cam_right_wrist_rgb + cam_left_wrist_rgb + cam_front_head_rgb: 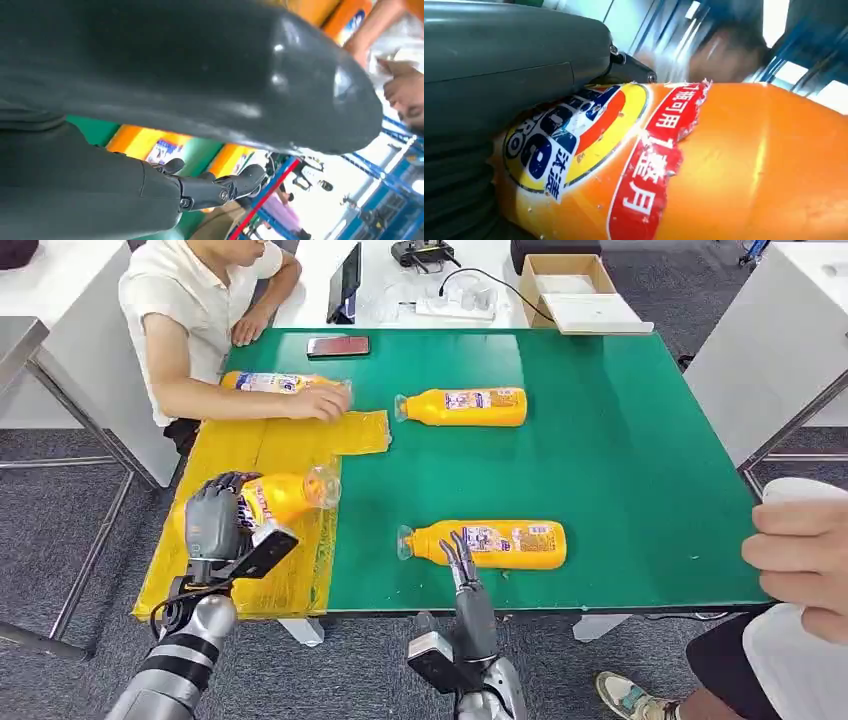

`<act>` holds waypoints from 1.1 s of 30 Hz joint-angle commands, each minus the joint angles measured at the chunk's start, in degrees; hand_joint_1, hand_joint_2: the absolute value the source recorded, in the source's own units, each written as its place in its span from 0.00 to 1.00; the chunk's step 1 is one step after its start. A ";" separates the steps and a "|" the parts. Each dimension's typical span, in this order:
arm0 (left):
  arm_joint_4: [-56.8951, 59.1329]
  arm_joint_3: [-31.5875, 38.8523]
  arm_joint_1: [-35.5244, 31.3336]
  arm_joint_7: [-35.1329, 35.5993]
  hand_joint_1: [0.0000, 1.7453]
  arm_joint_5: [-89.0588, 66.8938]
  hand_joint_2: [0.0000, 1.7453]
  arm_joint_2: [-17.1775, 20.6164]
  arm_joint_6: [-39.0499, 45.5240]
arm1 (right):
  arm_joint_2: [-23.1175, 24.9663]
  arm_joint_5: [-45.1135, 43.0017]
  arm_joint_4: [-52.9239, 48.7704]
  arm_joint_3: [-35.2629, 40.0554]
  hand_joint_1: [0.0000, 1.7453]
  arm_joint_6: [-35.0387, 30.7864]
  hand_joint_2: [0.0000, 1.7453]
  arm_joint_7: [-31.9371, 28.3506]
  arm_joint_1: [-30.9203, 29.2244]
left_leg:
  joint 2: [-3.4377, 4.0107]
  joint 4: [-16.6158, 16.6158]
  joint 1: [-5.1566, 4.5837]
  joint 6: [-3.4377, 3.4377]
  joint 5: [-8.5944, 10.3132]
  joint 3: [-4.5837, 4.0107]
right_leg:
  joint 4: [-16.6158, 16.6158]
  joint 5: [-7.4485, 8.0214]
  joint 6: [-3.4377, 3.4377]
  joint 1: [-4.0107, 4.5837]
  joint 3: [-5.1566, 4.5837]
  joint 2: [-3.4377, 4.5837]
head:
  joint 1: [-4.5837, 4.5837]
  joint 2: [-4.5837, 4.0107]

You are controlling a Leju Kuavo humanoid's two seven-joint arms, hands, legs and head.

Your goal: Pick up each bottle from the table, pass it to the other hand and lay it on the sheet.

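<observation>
Over the yellow sheet at the desk's left edge, the left hand grips an orange bottle; the right hand, fingers apart and empty, hovers near another bottle near the front edge.

There are four orange bottles: one in the robot's left hand, one near the front of the green table, one in the middle, and one by a person's hand. There is one yellow sheet, one phone, one cardboard box, and two people.
</observation>
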 commanded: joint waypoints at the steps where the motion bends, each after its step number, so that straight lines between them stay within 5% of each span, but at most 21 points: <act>1: 26.67 -8.35 -15.45 7.46 1.00 -4.23 1.00 6.22 -9.08 | 1.01 -0.31 -0.66 -2.16 0.00 2.94 0.00 -1.79 -0.67 | -0.07 0.00 0.05 -0.08 0.03 0.06 | 0.02 -0.02 -0.10 0.06 0.08 -0.15 | 0.00 0.00; 7: 28.44 -10.46 -15.65 6.67 1.00 -5.23 1.00 6.78 -15.60 | 1.39 -2.35 0.71 -1.21 0.00 3.18 0.00 -1.79 -0.91 | 0.08 -0.05 0.12 -0.13 -0.05 0.27 | 0.02 -0.07 -0.15 0.13 0.26 -0.05 | -0.02 -0.02; 9: 28.33 -10.86 -15.24 7.25 0.80 -5.40 1.00 6.45 -16.55 | 1.31 -2.84 0.76 -0.81 0.00 3.20 0.00 -1.79 -0.90 | 0.08 -0.07 0.05 -0.07 -0.01 0.21 | 0.03 -0.03 -0.09 0.06 0.20 0.01 | -0.02 0.00; 10: 28.32 -11.00 -15.14 7.43 0.15 -5.37 1.00 6.35 -17.17 | 1.26 -2.97 0.74 -0.56 0.00 3.13 0.00 -1.79 -0.89 | 0.07 -0.06 0.03 -0.06 0.01 0.17 | 0.04 -0.02 -0.07 0.03 0.17 0.00 | 0.00 -0.02; 11: 28.44 -11.29 -14.87 7.43 0.00 -5.35 1.00 6.18 -18.01 | 1.32 -3.22 1.09 -0.46 0.00 3.34 0.00 -1.79 -1.07 | 0.11 -0.05 0.07 -0.09 -0.02 0.24 | 0.03 -0.03 -0.11 0.07 0.23 0.01 | 0.00 -0.02; 28: 21.79 -14.09 -11.48 3.55 0.00 -2.49 1.00 7.68 -25.03 | 0.79 -4.86 2.92 0.96 0.00 2.23 0.00 -1.79 -1.37 | 0.08 -0.09 0.07 -0.09 0.01 0.34 | -0.03 0.02 -0.12 0.07 0.36 0.04 | 0.00 0.00; 29: 19.22 -13.88 -10.32 2.41 0.00 -0.47 0.00 7.99 -25.88 | 0.63 -5.20 3.13 1.37 0.00 1.78 0.00 -1.79 -1.49 | 0.08 -0.08 0.06 -0.09 0.01 0.35 | -0.02 0.01 -0.12 0.07 0.37 0.04 | 0.00 -0.02; 33: 15.36 -12.65 -8.45 -0.01 0.00 4.71 0.00 8.29 -29.26 | 0.45 -5.57 3.33 1.81 0.00 1.64 0.00 -1.79 -1.60 | 0.11 -0.09 0.04 -0.08 0.00 0.50 | -0.02 0.02 -0.10 0.04 0.52 0.10 | 0.00 0.00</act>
